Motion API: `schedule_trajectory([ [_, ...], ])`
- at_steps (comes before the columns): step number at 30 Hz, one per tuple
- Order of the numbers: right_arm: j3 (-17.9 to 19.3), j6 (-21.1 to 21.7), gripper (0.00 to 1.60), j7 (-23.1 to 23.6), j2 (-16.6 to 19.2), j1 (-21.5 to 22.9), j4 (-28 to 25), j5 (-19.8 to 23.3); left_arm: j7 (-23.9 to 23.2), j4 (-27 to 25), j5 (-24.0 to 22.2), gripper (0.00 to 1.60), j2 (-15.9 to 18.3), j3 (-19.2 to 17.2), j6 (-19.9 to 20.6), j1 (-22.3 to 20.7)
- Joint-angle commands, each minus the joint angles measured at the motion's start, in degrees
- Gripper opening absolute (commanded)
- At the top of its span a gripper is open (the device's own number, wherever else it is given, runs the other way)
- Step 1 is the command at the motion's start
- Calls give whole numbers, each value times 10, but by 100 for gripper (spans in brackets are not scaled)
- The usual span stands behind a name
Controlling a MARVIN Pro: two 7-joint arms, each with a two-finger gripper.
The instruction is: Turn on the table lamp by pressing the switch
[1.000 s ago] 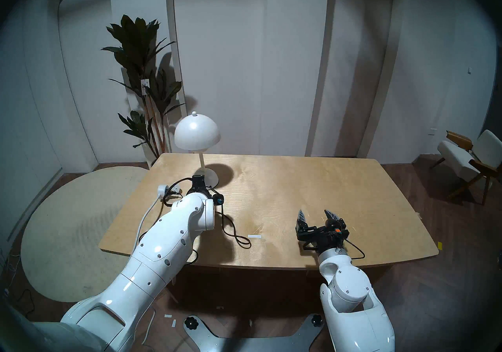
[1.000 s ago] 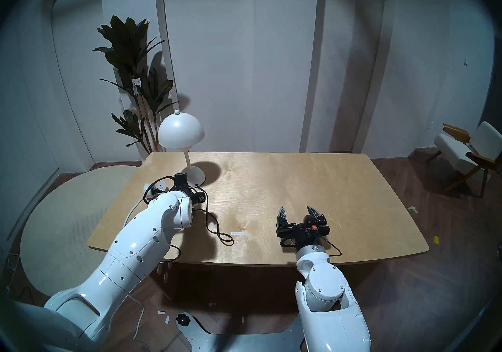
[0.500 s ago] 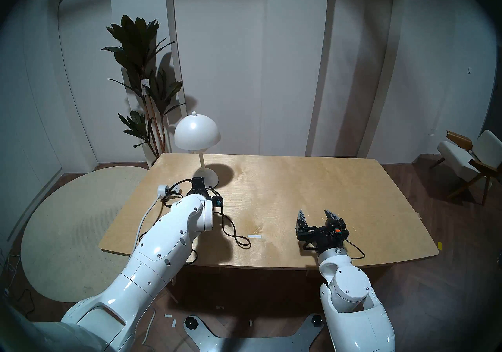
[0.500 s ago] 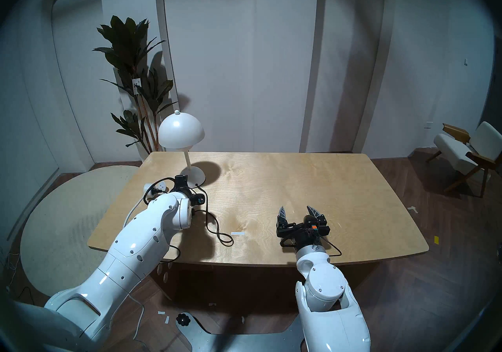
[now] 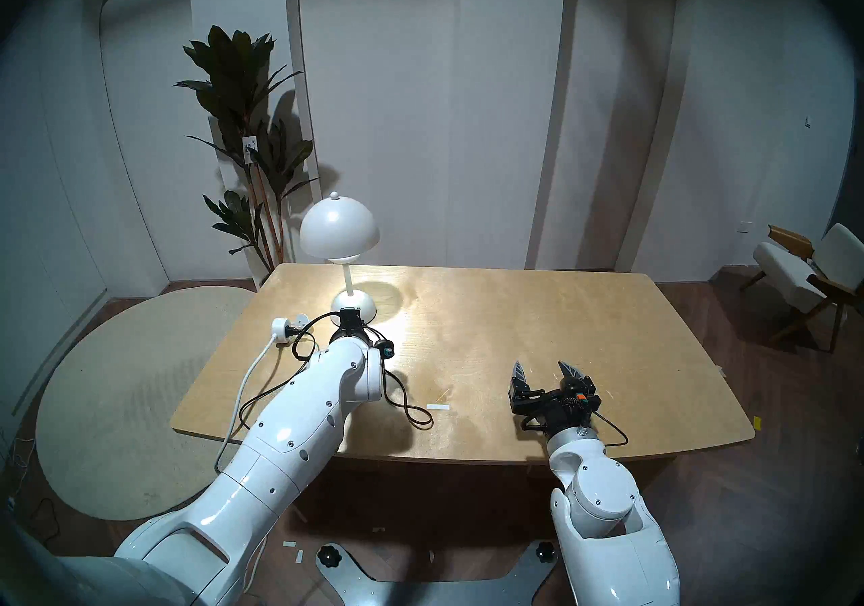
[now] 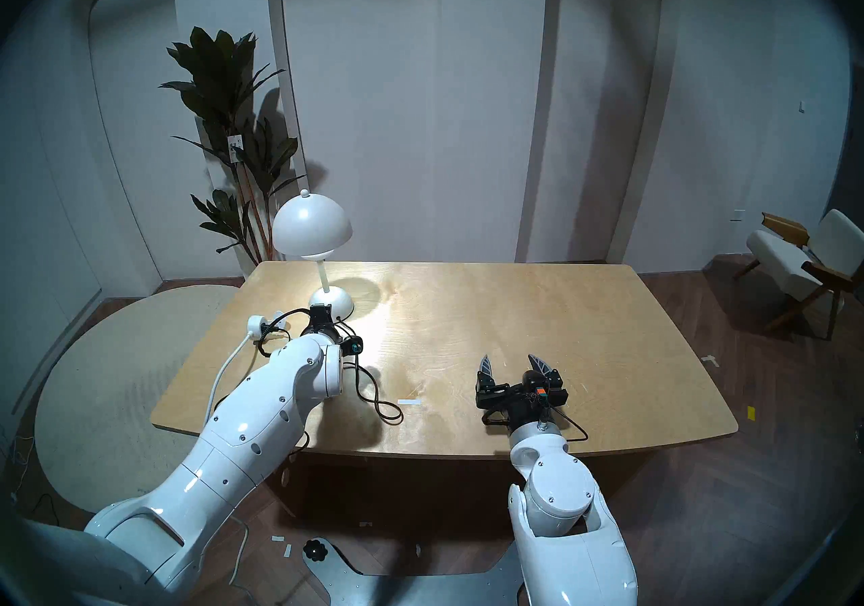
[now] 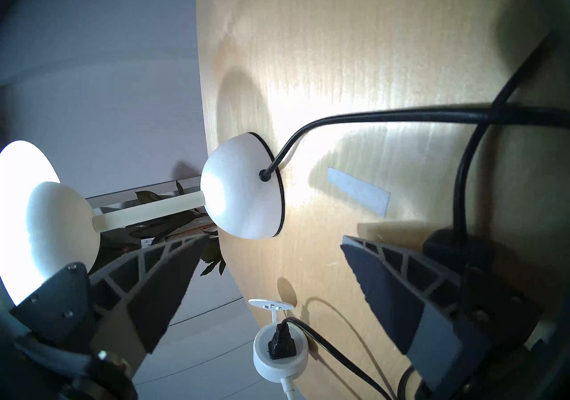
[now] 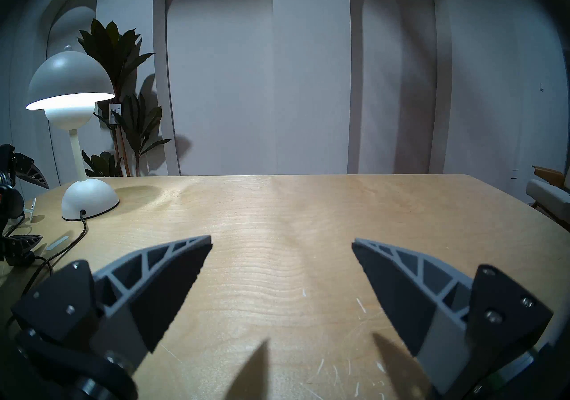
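lamp [image 8: 72,118] lit up at far left corner of bench [image 5: 537,334], glow pooling round its base. left pincer [image 7: 274,249] spread wide just in front of lamp base, one finger [image 7: 410,291] resting on switch [image 7: 453,249]. right pincer [image 5: 544,369] also spread, hovering well right of lamp, holding nothing.

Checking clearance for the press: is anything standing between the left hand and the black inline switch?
Nothing visible does. The switch lies on the table right beside one finger of the open left hand, partly hidden by it; only its own black cord runs nearby. The table lamp is already lit.
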Motion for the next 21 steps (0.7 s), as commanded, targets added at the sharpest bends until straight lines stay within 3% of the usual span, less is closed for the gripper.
schedule_trajectory([
  [1, 0, -2, 160, 0, 1, 2, -12, -1, 57, 7, -2, 160, -2, -34, 18, -19],
  [8, 0, -3, 160, 0, 0, 3, -10, 0, 84, -42, -52, 160, -27, -98, 38, -22],
  [16, 0, -3, 160, 0, 0, 4, -9, 0, 128, -106, -161, 160, -90, -185, 61, 9],
  [17, 0, -3, 160, 0, 0, 4, -9, 0, 135, -116, -197, 160, -98, -199, 69, 13],
  [21, 0, -3, 160, 0, 0, 4, -8, 0, 143, -143, -240, 160, -121, -232, 81, 27],
])
